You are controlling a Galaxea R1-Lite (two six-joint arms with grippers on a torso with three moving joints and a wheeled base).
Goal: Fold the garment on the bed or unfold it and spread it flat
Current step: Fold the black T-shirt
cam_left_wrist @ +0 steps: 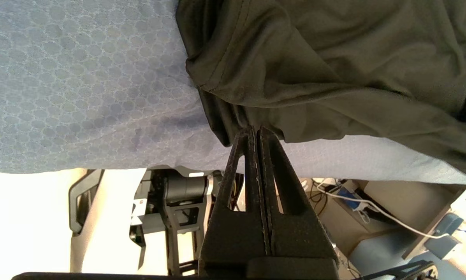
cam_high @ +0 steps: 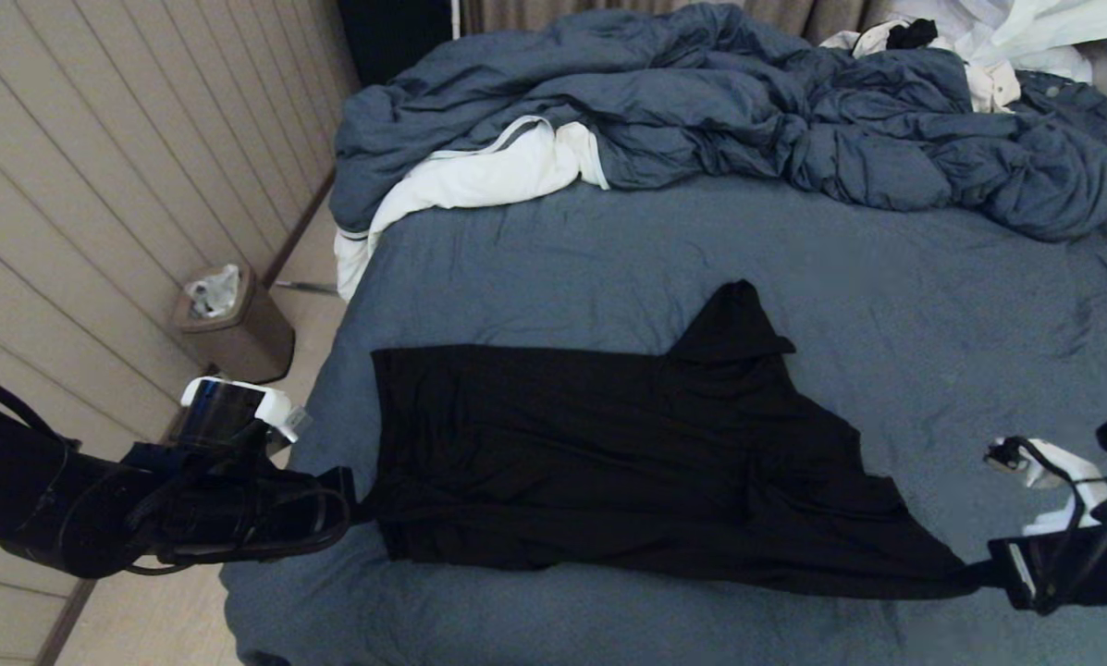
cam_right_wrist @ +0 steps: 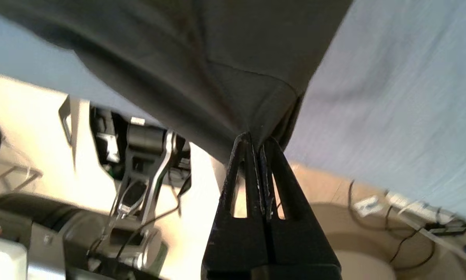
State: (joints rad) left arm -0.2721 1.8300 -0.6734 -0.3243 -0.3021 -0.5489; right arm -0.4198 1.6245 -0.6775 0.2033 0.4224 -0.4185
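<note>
STEP: you are stretching the garment (cam_high: 608, 453) across the bed (cam_high: 608, 250) | JAWS: left gripper (cam_high: 354, 504) at 9 o'clock and right gripper (cam_high: 1002, 573) at 4 o'clock both clamping corners | TIP: keep pulling evenly, low.

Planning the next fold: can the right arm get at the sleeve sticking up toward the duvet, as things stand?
Probably not yet. The right gripper is shut on a corner of the garment at the near edge of the bed, so it must let go first. Nothing lies on the sheet between it and the sleeve.
</note>
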